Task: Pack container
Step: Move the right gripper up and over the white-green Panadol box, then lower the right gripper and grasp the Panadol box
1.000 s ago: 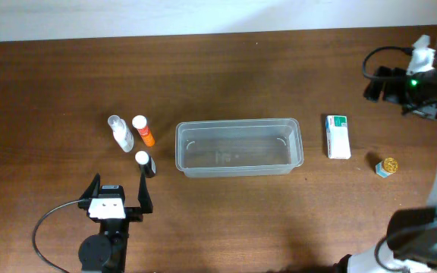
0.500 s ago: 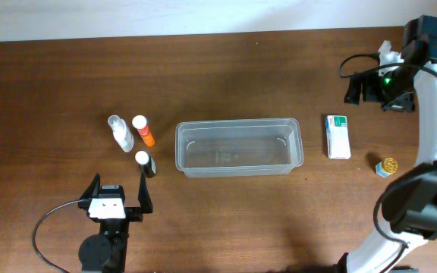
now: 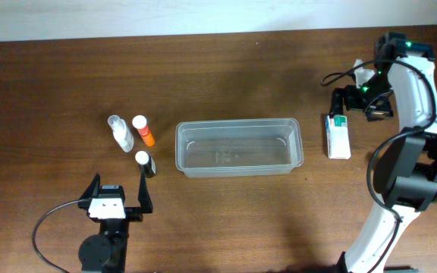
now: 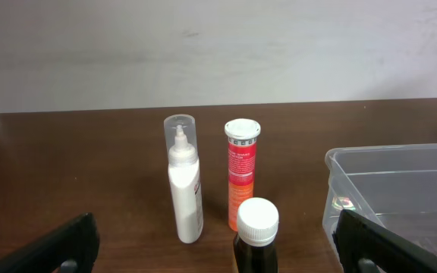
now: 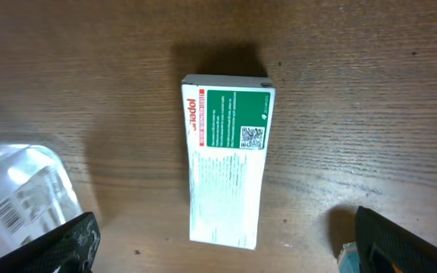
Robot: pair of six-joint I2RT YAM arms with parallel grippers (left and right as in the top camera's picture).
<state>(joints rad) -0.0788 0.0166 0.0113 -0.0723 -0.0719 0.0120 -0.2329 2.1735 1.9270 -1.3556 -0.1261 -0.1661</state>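
The container [image 3: 237,123] is a clear rectangular tub lying empty at the table's centre, and its corner shows in both wrist views [image 4: 340,163] [image 5: 21,189]. A white and green box [image 3: 337,137] [image 5: 228,163] lies flat to its right. My right gripper [image 3: 359,105] [image 5: 230,236] hovers open above the box's far end, fingers [image 5: 400,246] straddling it without touching. My left gripper [image 3: 120,196] [image 4: 215,231] stands open near the front edge. A dark bottle with a white cap [image 3: 146,162] [image 4: 257,227] stands just ahead, between its fingers [image 4: 63,246].
A white bottle with a clear cap [image 3: 120,133] [image 4: 184,182] and an orange tube [image 3: 143,130] [image 4: 241,182] stand upright left of the tub. A small teal object [image 5: 347,259] peeks out beside the right finger. The right arm [image 3: 412,83] arches over the right edge.
My right arm has swung left from the table's far right edge and now sits over the box. It covers the small gold-topped item seen before. The left arm has not moved.
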